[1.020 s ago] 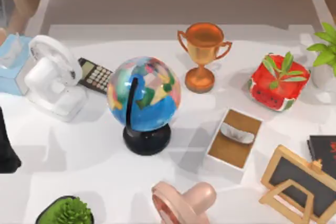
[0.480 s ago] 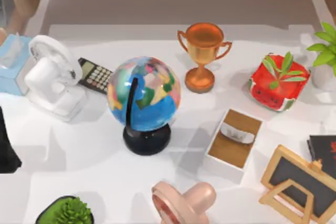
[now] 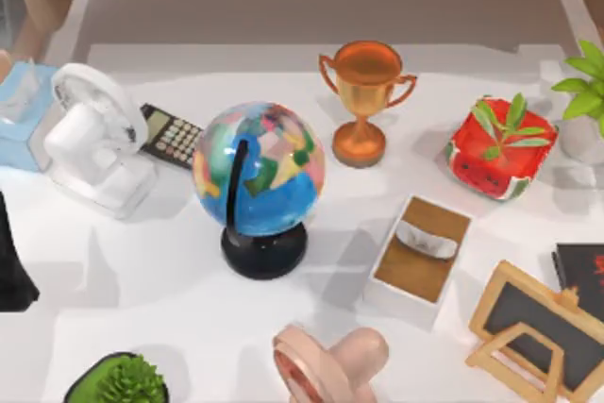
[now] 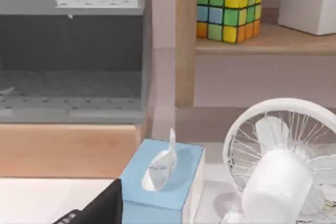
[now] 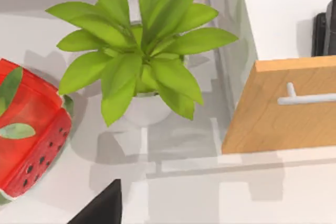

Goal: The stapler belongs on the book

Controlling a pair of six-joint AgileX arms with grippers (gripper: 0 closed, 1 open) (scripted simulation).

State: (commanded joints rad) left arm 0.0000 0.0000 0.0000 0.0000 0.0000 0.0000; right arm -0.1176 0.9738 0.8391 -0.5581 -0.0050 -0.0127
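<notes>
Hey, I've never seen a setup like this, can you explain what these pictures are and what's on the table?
It's a simulated two-armed AgileX robot at a table. One picture looks down from above; the other two come from cameras on each wrist. On the table stand a globe, a trophy, a white fan, a calculator, a wooden tissue box and a small easel. The black book lies at the right edge. The left arm is the dark shape at the left edge.
</notes>
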